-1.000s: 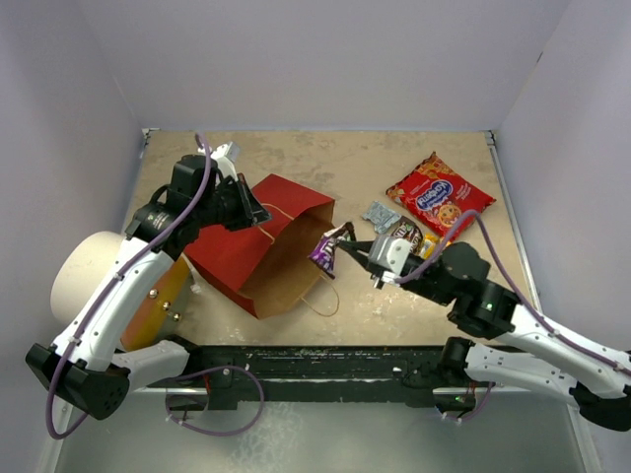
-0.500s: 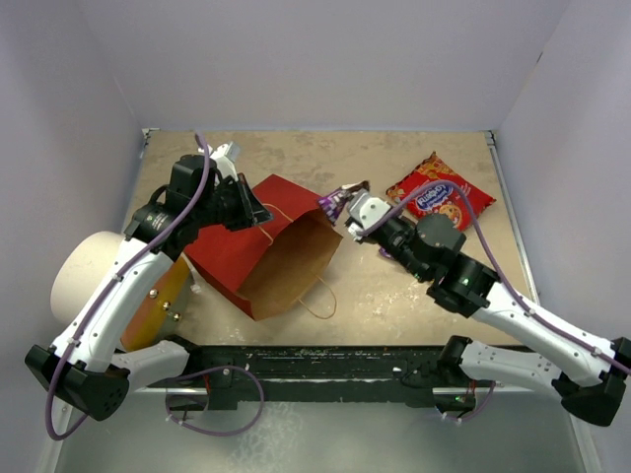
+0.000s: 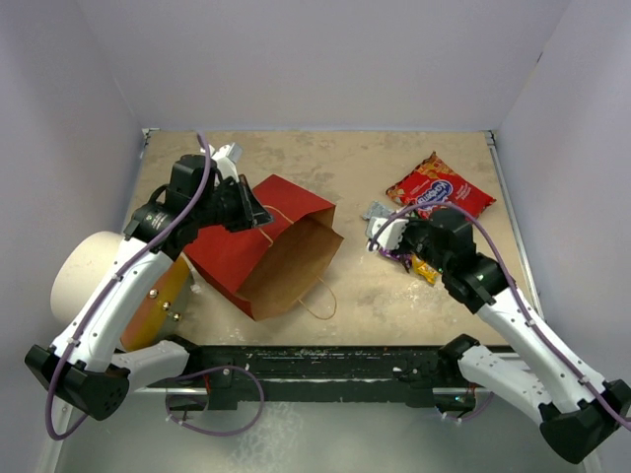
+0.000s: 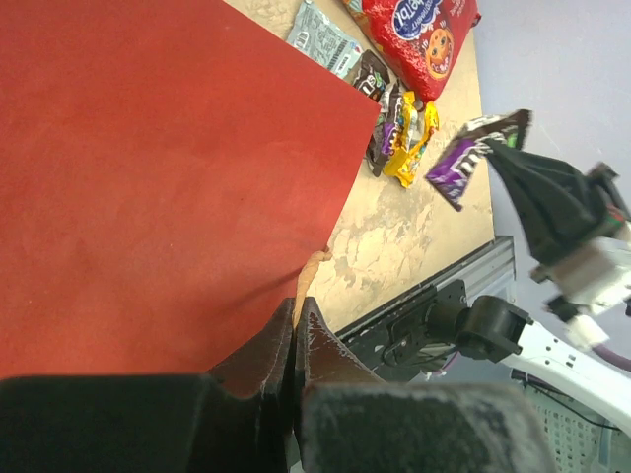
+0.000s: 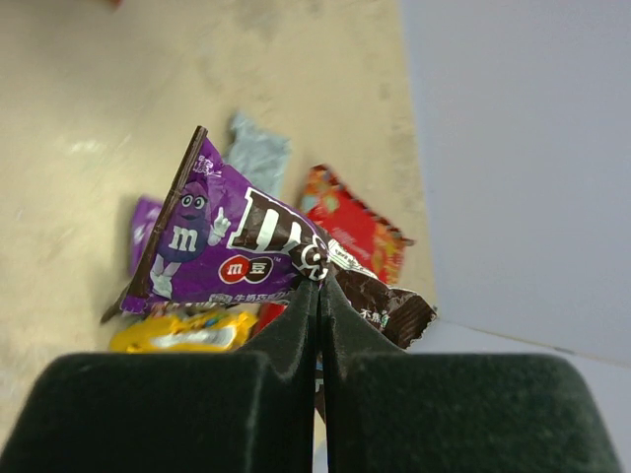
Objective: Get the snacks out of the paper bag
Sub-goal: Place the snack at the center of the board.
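Moved: my right pincer [image 5: 320,286] has swung away from the bag's mouth, now over the snack pile!
Right pincer: clamped on the purple M&M's packet [image 5: 237,251].
Left pincer [image 4: 296,313]: pinched together on the red paper bag [image 3: 266,251], which is lying on its side.
Pile: red cookie bag [image 3: 439,189], silver packet [image 3: 376,212], yellow packet [image 4: 406,148], right of the bag.
Surface: mottled beige tabletop [image 3: 325,163].
Room: pale walls [image 3: 315,59] on three sides.
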Controlling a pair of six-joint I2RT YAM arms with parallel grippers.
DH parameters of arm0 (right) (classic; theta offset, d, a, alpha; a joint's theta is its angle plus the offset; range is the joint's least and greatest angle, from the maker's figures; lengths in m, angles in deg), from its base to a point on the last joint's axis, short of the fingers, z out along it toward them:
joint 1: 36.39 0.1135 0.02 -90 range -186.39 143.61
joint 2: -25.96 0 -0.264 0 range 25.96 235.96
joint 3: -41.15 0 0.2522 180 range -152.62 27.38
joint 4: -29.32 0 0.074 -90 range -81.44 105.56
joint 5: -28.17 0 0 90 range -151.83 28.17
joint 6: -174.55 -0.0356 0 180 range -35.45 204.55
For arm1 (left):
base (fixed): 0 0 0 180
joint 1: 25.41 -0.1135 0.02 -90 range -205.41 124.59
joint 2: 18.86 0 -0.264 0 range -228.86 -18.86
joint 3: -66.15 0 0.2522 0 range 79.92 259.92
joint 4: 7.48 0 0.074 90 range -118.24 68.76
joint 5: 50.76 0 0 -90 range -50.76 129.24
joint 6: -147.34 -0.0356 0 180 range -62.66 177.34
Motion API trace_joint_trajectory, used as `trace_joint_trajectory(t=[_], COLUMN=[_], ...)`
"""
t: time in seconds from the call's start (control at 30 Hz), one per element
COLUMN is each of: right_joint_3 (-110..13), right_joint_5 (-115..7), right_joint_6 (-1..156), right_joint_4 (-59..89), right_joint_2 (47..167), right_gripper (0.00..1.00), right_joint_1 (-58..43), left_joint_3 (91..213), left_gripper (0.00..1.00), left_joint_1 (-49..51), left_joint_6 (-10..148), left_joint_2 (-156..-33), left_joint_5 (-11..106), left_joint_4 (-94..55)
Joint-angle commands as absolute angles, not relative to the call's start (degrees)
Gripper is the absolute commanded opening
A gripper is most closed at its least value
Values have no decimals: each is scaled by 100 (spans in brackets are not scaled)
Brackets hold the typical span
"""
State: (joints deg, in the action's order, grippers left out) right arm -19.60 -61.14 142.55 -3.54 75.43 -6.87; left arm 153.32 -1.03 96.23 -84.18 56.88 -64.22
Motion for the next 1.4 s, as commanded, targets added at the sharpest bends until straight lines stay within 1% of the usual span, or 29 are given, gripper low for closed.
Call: trace_joint_trajectory(t=[0.0, 0.17, 0.37, 0.53, 0.8, 1.0, 1.1, 1.13, 1.17, 1.23, 1.37], right_joint_3=[-2053, -2771, -3332, -3343, -3130, -2761, -2677, -2633, -2553, -2447, -2523], right_joint_5=[-5232, -5006, -5418, -5613, -5838, -6190, -6141, -6133, -6135, -6197, -6131], right_joint_6=[15385, 15873, 16160, 16295, 16257, 16220, 16213, 16198, 16164, 16115, 15866], right_joint_4=[-974, -1594, -1669, -1407, -983, -536, -496, -470, -411, -328, -657], right_joint_2=[8214, 9629, 10510, 10868, 11197, 11267, 11189, 11153, 11117, 11000, 10521], right_gripper=[0, 0, 0, 0, 0, 0, 0, 1, 5, 20, 41], right_joint_1=[-1068, -1518, -1582, -1583, -1591, -1591, -1591, -1591, -1591, -1591, -1591], left_joint_3=[15638, 15708, 15519, 15240, 15332, 15413, 15411, 15409, 15402, 15392, 15417], left_gripper=[1, 1, 1, 1, 1, 1, 1, 1, 1, 1, 1], left_joint_1=[-145, -148, -155, -171, -202, -200, -201, -203, -204, -197, -211], left_joint_6=[9324, 9164, 9279, 9433, 9317, 9255, 9258, 9257, 9256, 9259, 9264], left_joint_2=[-8516, -8556, -8503, -8424, -8474, -8510, -8516, -8511, -8513, -8505, -8483], left_joint_5=[5978, 6140, 6309, 6385, 6289, 6214, 6223, 6218, 6218, 6217, 6203], left_joint_4=[-6341, -6369, -6155, -5901, -5996, -6070, -6079, -6079, -6079, -6087, -6096])
